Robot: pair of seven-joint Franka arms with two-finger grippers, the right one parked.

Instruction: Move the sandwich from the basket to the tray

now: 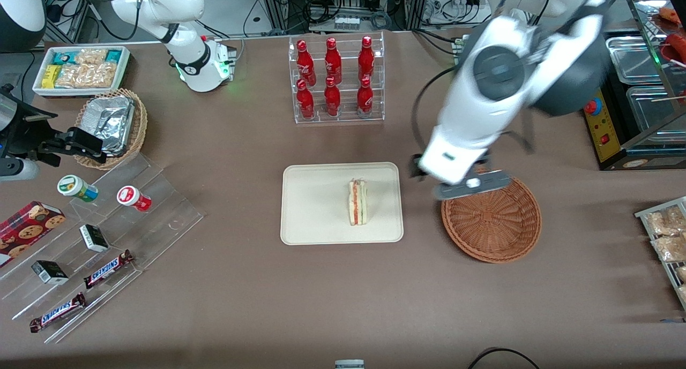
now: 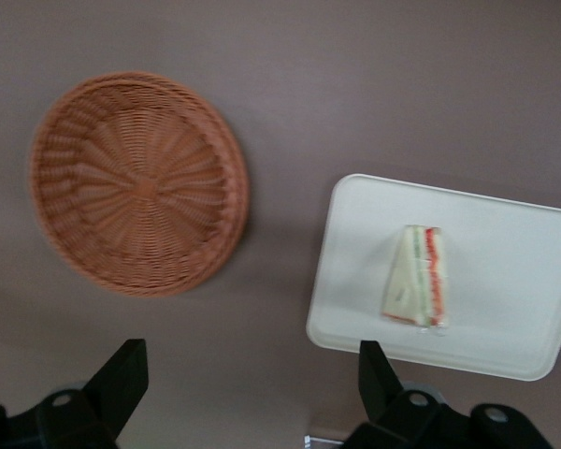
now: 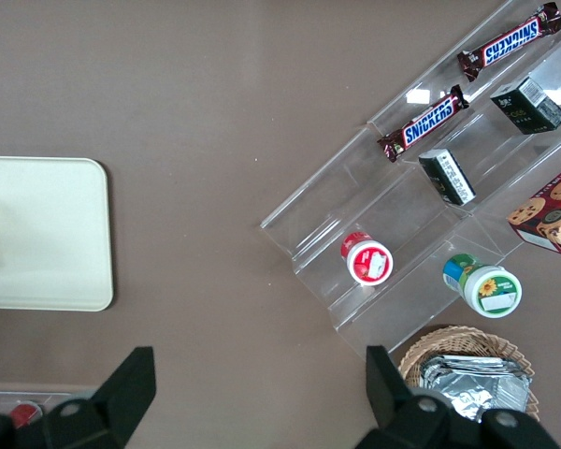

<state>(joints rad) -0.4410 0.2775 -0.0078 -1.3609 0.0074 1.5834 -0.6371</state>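
Sandwich [image 1: 358, 202] sits on tray [image 1: 311, 208], basket [image 1: 493, 221] bare; gripper [image 2: 252, 388] spread wide above basket, holding nothing, so just lift clear

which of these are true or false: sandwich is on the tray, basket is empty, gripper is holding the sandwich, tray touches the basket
1. The sandwich lies on the tray. True.
2. The basket holds nothing. True.
3. The gripper holds the sandwich. False: it is open and empty, raised above the table near the basket.
4. The tray touches the basket. False: bare table separates them.
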